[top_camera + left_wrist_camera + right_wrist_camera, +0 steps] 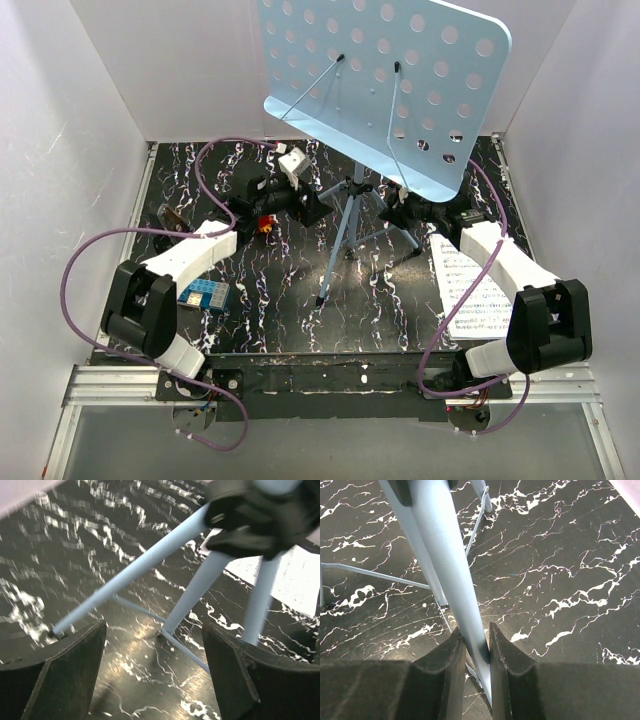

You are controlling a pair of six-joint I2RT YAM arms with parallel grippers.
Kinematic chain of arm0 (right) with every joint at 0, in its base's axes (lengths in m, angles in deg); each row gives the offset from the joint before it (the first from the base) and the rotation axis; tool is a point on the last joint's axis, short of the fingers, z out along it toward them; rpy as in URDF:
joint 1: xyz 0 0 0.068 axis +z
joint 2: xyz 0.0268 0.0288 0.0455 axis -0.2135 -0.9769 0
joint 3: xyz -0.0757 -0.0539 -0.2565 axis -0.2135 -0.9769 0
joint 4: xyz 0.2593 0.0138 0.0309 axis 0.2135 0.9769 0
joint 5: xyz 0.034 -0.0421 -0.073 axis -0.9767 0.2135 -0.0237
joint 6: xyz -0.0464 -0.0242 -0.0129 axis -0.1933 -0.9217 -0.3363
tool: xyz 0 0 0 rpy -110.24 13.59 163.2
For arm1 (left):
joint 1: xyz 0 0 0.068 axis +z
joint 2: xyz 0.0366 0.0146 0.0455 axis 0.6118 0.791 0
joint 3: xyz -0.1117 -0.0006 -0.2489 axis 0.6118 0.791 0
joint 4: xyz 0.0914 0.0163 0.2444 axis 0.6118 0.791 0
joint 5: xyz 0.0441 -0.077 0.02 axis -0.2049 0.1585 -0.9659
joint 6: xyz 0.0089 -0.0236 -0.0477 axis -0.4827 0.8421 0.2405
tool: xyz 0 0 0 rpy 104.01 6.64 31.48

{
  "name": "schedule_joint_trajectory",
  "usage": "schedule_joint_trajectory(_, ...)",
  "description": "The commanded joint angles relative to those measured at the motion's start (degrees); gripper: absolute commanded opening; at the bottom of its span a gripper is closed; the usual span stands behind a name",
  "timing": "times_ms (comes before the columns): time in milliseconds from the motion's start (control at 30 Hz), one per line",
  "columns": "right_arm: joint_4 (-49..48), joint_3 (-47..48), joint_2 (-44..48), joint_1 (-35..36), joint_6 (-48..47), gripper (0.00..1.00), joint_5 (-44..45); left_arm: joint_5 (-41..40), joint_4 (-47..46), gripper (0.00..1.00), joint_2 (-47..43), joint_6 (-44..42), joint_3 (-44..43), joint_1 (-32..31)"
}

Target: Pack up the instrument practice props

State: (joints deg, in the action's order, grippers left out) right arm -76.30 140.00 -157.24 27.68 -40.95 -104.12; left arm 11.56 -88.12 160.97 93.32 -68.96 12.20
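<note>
— Fingers first: right fingers [451,667], apart or together?
— Clamped. Dark pads pressed on both sides of a slanted tube of the light-blue metal music stand with the hole-perforated desk plate [385,80], low down among the tripod legs. Leg or pole, impossible to tell from the wrist view.
— And left fingers [70,672]?
— Wide apart, gripping nothing. Light-blue tubes crossing the gap farther off, none touched by either pad; blurred, though.
— Where on the stand, seen from above?
— Left fingers just left of the black joint where the legs meet, right fingers just right of it, both arms extended from the near edge.
— Stand itself?
— Upright on its spread legs near the middle of the black, white-veined marble-patterned tabletop [290,320], desk plate tilted and high above both arms, toward the back wall.
— Pages?
— White printed sheet-music pages [470,290] flat on the tabletop at the right, partly under the right arm, near the stand's right leg.
— Anything else?
— Small blue block [205,293] on the tabletop beside the left arm.
</note>
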Motion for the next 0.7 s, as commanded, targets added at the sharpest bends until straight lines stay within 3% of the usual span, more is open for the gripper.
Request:
schedule_joint_trajectory(0, 5.9, -3.9, -1.2, -0.2, 5.6, 0.01, 1.4, 3.1, -2.6, 0.75, -4.1, -15.6, -3.0, -2.1)
schedule_joint_trajectory(133, 5.2, -4.9, -0.3, -0.2, 6.1, 0.01, 1.2, 4.9, -3.6, 0.71, -2.1, -21.5, -6.0, -3.5)
schedule_joint_trajectory(333, 4.9, -6.3, 1.0, -0.2, 6.4, 0.01, 1.2, 1.4, -5.6, 0.64, 0.7, -18.5, -9.8, -4.7)
schedule_joint_trajectory(600, 4.5, -6.9, 1.6, -0.2, 6.6, 0.01, 1.3, 2.9, -1.7, 0.3, 1.8, -12.7, -12.9, -4.7)
schedule_joint_trajectory(667, 4.4, -6.9, 1.6, -0.2, 6.6, 0.01, 1.3, 6.5, -0.3, 0.27, 2.1, -9.6, -13.0, -4.2)
